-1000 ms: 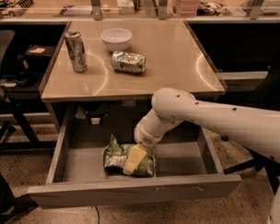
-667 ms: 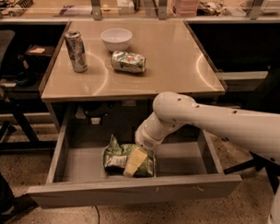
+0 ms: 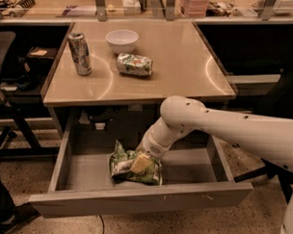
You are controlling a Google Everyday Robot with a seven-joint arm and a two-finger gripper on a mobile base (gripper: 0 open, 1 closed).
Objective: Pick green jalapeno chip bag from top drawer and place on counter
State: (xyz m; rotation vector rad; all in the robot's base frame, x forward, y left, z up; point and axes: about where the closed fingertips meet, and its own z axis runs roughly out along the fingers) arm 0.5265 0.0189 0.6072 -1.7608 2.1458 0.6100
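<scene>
Gripper [image 3: 141,163] at the end of the thick white robot arm [image 3: 233,129] is down inside the wide shallow grey metal top drawer [image 3: 134,200], which stands pulled out below the front edge of the smooth glossy beige-tan counter [image 3: 177,67]; the arm comes in from the right side and passes under the front right corner of the counter. The gripper rests on the crumpled light-green foil jalapeno chip bag [image 3: 123,164]; I cannot tell if it is closed on the bag or only touches it from above. The bag lies on the drawer floor, below the middle of the front edge of the counter and close to the front panel of the drawer. On the counter, a tall upright silver-and-green drink can [image 3: 79,53] stands near the left edge; a small round white bowl [image 3: 121,41] stands near the back edge, left of the middle; a crushed green-and-silver can [image 3: 134,64] lies on its side just in front of the bowl.
</scene>
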